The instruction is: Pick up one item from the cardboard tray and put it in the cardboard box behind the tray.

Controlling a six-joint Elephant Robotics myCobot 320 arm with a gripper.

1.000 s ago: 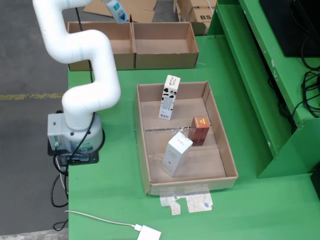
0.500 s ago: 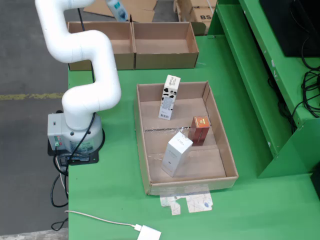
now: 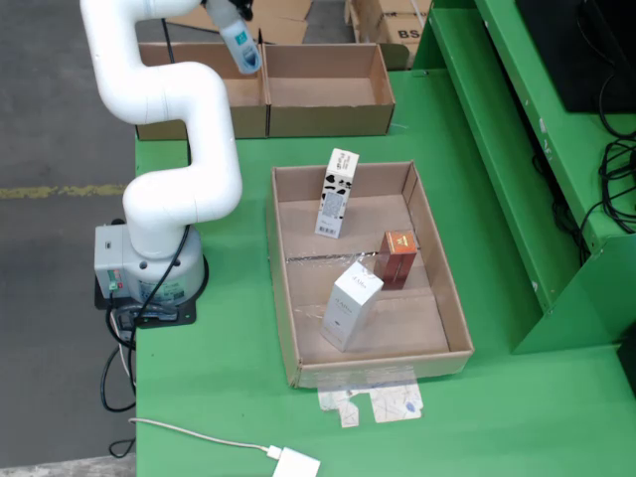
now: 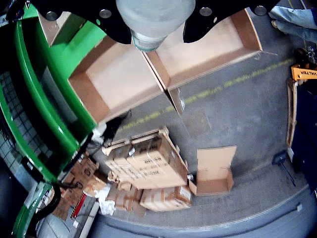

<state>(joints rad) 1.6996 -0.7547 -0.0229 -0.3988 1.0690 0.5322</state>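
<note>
In the fixed view a cardboard tray (image 3: 277, 260) lies on the green table. It holds a white-and-black carton (image 3: 336, 194) standing upright, a brown carton (image 3: 397, 258) and a leaning white carton (image 3: 352, 303). Behind the tray sit two open boxes side by side, the left box (image 3: 238, 94) and the right box (image 3: 323, 91). My gripper (image 3: 226, 10) is high at the top edge, shut on a pale bottle with a blue label (image 3: 239, 47). The bottle hangs over the wall shared by the two boxes. In the wrist view the bottle (image 4: 148, 34) fills the top, above that same wall (image 4: 158, 74).
The arm's base (image 3: 149, 268) stands at the table's left edge. A white adapter with its cable (image 3: 296, 464) and paper scraps (image 3: 373, 405) lie in front of the tray. A green rack (image 3: 517, 149) rises on the right. Stacked cartons (image 4: 148, 168) sit on the floor beyond the boxes.
The gripper has come down and slightly right with the bottle, which now hangs lower over the boxes. The cartons in the tray have not moved.
</note>
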